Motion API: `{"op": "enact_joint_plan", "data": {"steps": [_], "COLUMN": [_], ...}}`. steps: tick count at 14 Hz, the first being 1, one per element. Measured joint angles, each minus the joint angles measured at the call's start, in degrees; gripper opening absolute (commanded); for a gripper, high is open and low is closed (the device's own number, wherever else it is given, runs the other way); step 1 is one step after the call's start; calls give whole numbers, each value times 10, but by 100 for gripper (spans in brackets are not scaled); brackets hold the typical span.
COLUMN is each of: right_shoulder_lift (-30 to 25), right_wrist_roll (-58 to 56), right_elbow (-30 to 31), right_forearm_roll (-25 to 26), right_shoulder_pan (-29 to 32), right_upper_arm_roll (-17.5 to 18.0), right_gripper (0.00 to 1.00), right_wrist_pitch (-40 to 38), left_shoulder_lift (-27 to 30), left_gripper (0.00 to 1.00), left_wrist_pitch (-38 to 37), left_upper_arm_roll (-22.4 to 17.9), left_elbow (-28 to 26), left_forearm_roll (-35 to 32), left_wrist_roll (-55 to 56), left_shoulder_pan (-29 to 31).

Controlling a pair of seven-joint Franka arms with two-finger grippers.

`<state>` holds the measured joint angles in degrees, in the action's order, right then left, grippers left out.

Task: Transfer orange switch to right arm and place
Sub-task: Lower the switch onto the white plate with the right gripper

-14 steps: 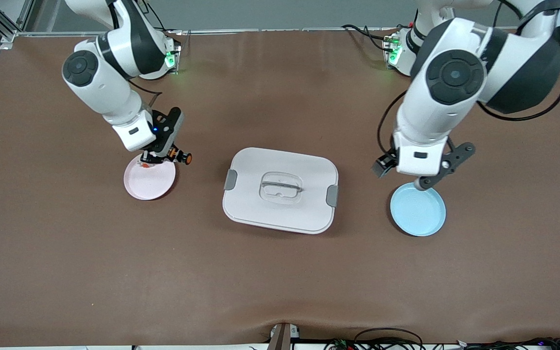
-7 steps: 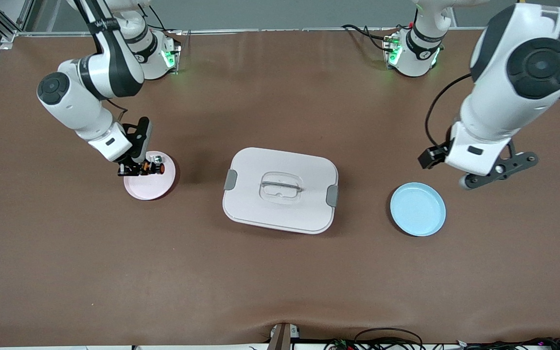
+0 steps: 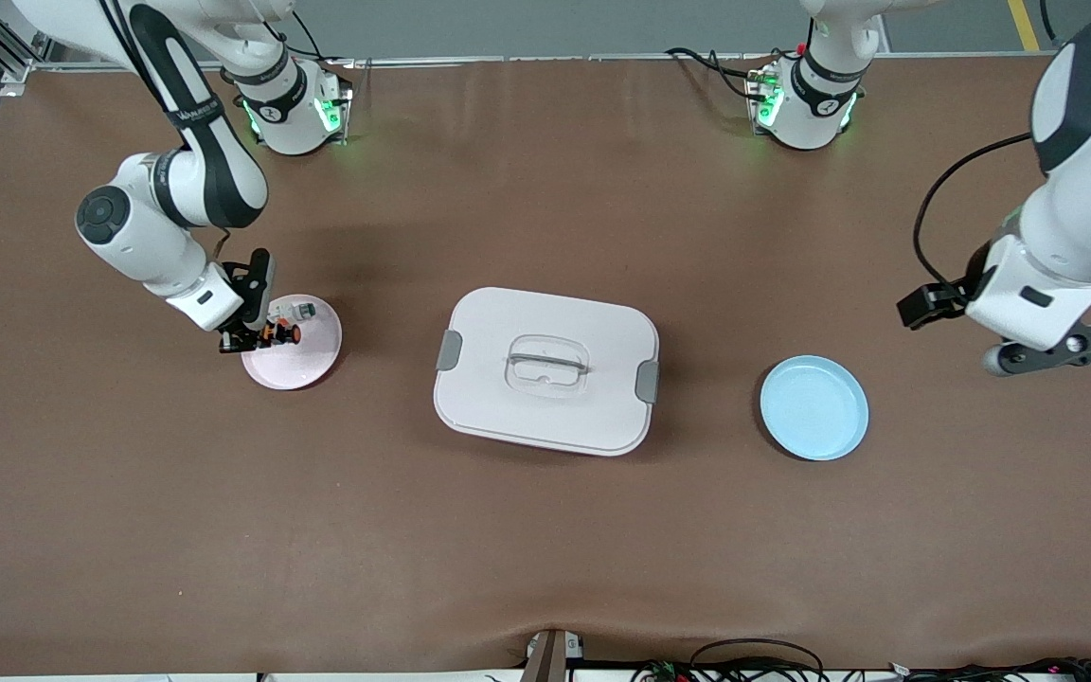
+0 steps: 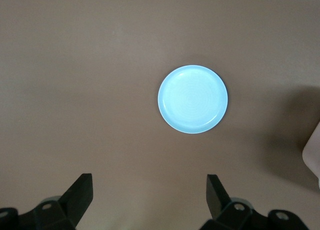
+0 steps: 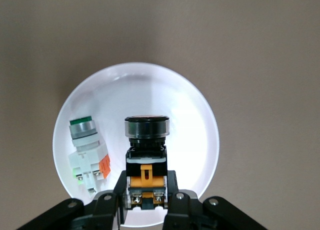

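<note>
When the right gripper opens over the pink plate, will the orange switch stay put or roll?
The orange switch looks rigid and blocky, so it probably lies flat. Its round button end might let it rock slightly. Held in the right gripper close beside the whitish switch on the pink plate, it may nudge that.

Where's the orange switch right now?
The orange switch is held in the right gripper over the pink plate, beside the whitish switch.

Even overhead light, soft shadows beside the lidded box (image 3: 545, 371), mild glare on the pink plate (image 5: 195, 140).
</note>
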<state>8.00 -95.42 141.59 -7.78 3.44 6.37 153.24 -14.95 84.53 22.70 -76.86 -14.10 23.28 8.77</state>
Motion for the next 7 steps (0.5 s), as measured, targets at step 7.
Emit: {"op": "enact_joint_plan", "data": {"steps": [7], "right_shoulder_lift": [22], "right_wrist_roll": [-18], "right_elbow": [22], "right_forearm_roll": [-1], "right_shoulder_pan": [1], "right_upper_arm_roll": [9], "right_gripper": [0], "right_wrist_pitch": [50], "left_shoulder_lift": [25], "left_gripper": [100], "left_wrist_pitch": [0], "left_upper_arm_roll": [-48], "left_elbow": [1], "left_forearm_roll": [38], "left_wrist_roll": [-87], "left_shoulder_pan": [-18]}}
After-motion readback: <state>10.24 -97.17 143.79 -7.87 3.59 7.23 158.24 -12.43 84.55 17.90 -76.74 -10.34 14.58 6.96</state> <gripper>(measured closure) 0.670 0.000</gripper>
